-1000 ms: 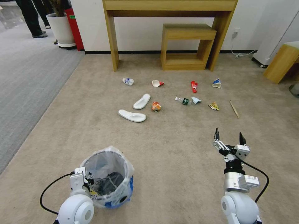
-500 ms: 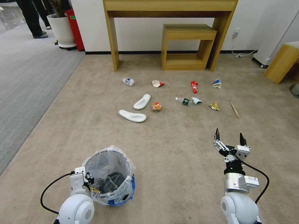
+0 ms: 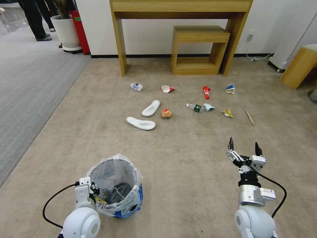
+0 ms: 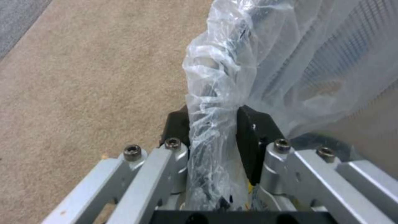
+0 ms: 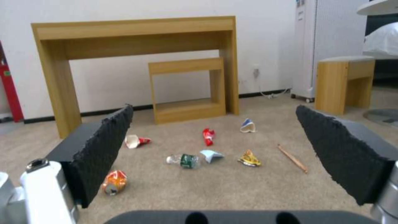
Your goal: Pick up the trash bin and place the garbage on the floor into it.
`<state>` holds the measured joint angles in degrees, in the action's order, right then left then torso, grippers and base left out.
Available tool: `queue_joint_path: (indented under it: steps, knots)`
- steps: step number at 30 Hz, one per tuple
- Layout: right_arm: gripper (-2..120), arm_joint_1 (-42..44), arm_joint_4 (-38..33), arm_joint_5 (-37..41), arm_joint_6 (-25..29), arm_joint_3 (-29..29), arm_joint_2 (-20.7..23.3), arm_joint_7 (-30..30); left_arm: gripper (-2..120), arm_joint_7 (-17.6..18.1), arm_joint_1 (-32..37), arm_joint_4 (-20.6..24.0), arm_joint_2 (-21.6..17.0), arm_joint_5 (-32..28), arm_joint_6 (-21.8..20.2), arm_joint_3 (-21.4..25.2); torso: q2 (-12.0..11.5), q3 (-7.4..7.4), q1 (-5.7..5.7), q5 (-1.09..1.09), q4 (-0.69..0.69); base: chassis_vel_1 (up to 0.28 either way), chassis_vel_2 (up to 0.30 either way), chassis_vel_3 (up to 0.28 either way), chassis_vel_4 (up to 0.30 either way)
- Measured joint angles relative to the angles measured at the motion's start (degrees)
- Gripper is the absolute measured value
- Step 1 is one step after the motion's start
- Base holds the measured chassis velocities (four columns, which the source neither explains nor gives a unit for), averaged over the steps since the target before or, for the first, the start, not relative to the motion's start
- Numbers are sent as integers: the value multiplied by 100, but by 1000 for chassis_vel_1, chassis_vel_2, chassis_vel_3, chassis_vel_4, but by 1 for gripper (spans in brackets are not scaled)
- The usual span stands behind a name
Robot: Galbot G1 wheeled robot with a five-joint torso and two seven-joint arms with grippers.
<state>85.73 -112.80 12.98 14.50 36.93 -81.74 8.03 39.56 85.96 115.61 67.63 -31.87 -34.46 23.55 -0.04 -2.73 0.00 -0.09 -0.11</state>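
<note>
Head downward; wrists close, perhaps floor-level.

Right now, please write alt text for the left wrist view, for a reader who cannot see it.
The left claw is shut on the trash bin, pinching its crinkly bag-covered rim between two black pads. Beige carpet floor lies beside it.

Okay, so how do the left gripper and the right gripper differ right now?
The left gripper is shut on the bagged rim of the trash bin, while the right gripper is open and holds nothing. The left gripper sits low at the bin's near side; the right gripper is stretched forward over bare floor, aimed at the garbage. Both share the same black-padded, silver-linked build.
</note>
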Motion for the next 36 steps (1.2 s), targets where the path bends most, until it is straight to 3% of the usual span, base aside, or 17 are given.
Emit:
queue_joint_path:
  steps: [13,18,36]
  knots:
    - [100,45,-39,201,-133,-10,220,135,15,-139,57,187,146,8,-9,180,-2,-3,1,-13,-3,0,0,0,0]
    - [100,80,-64,284,-201,-50,273,226,7,-145,104,333,147,-46,-40,302,-2,-3,1,-9,-4,0,0,0,0]
    - [100,107,-64,344,-281,-68,336,292,3,-80,108,752,196,-321,-125,702,-2,-1,1,-3,-1,0,0,0,0]
